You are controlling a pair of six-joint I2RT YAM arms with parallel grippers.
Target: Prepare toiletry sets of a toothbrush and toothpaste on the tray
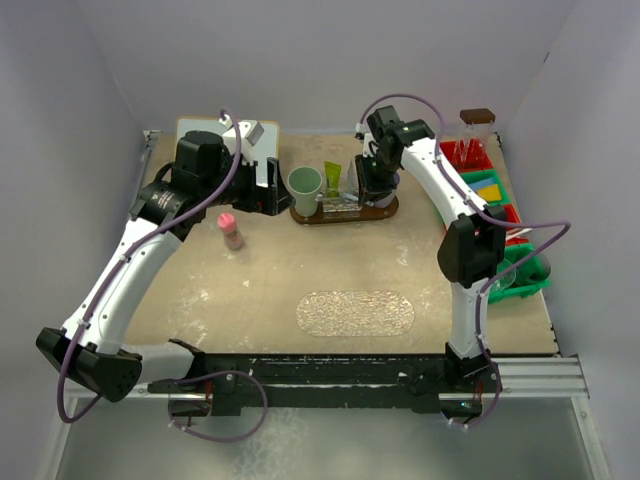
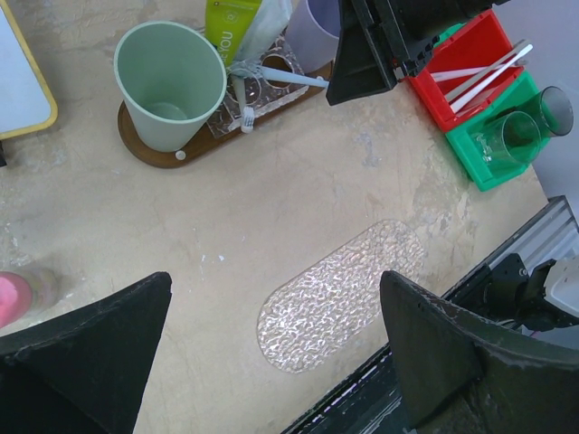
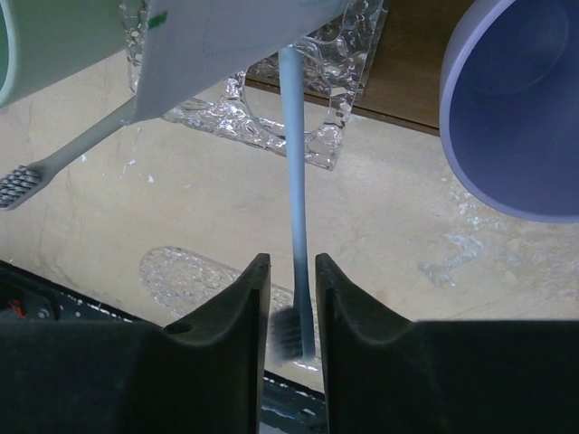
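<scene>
In the upper middle of the overhead view, the brown oval tray (image 1: 388,212) is sitting on the table (image 1: 250,290), carrying a green cup (image 1: 305,186) at its left end and a clear rack (image 2: 228,116) beside that. A green tube (image 2: 229,18) and a white tube (image 3: 237,36) are standing in the rack, and a purple cup (image 3: 516,108) is resting on the tray's right part. The right gripper (image 3: 291,264) is hanging over the tray with its jaws standing narrowly apart. The bristle end of a blue toothbrush (image 3: 293,181) is lying between them, its other end reaching to the rack. The head is blurred, so I cannot tell whether the fingers are pinching it. A second toothbrush (image 3: 68,161) is leaning out from under the white tube toward the left edge of the right wrist view. The left gripper (image 2: 276,282) is hovering left of the tray, spread wide and holding nothing. A pink-capped bottle (image 1: 231,229) is standing just below it in the overhead view, and a textured mat (image 1: 355,312) is lying lower centre. At the right edge, a red bin (image 2: 460,86) and a green bin (image 2: 488,161) are sitting side by side.
</scene>
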